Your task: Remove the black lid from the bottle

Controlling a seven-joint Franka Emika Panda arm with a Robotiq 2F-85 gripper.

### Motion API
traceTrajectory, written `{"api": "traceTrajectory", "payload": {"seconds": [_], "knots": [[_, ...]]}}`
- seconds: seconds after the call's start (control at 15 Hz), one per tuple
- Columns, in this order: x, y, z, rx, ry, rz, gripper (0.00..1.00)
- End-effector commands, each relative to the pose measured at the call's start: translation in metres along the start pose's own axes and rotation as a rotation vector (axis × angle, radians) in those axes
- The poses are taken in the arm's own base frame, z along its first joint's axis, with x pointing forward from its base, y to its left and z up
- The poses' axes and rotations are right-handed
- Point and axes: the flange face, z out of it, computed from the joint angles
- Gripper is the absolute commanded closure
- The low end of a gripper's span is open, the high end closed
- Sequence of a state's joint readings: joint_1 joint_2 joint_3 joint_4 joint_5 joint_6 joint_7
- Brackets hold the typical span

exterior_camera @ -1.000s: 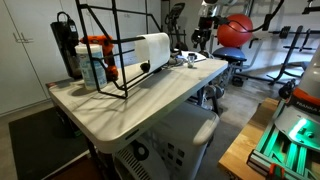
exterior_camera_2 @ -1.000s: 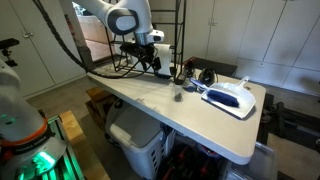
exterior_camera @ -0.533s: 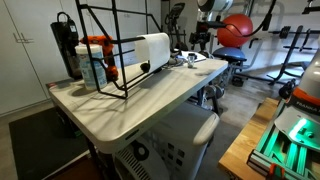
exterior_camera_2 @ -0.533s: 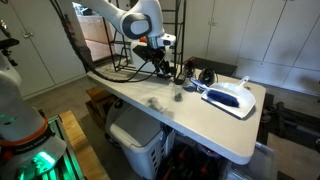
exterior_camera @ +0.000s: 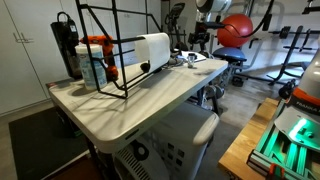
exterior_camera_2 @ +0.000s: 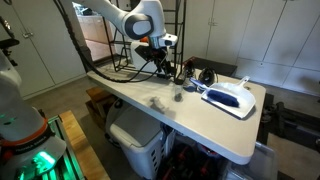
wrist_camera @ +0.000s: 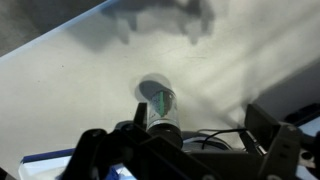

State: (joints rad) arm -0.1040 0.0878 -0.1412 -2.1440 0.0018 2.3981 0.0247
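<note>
We see the gripper (exterior_camera_2: 161, 66) hanging above the white table (exterior_camera_2: 205, 125) in an exterior view. The small bottle (exterior_camera_2: 178, 93) stands upright on the table at about 5 o'clock from it, apart from it. A white dustpan (exterior_camera_2: 229, 97) lies at 3 o'clock of the bottle, near it.

In the wrist view the gripper (wrist_camera: 178, 138) has its fingers (wrist_camera: 92, 148) spread wide at 7 and 4 o'clock, pinching nothing. The bottle (wrist_camera: 157, 100) sits at the centre. Its black lid is on.
</note>
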Motion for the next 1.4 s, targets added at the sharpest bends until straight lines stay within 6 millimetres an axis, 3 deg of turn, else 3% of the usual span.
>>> {"api": "traceTrajectory", "payload": {"seconds": [0.0,0.53,0.93,1.13,1.2,1.27,1.33], "knots": [[0.007,0.007,0.008,-0.012,-0.016,0.008,0.0],[0.026,0.029,0.024,-0.021,-0.005,0.063,0.0],[0.042,0.031,0.037,-0.023,0.023,0.096,0.0],[0.049,0.031,0.044,-0.029,0.024,0.113,0.03],[0.051,0.03,0.045,-0.033,0.029,0.114,0.09],[0.052,0.03,0.047,-0.03,0.028,0.116,0.07],[0.054,0.03,0.049,-0.034,0.035,0.119,0.12]]}}
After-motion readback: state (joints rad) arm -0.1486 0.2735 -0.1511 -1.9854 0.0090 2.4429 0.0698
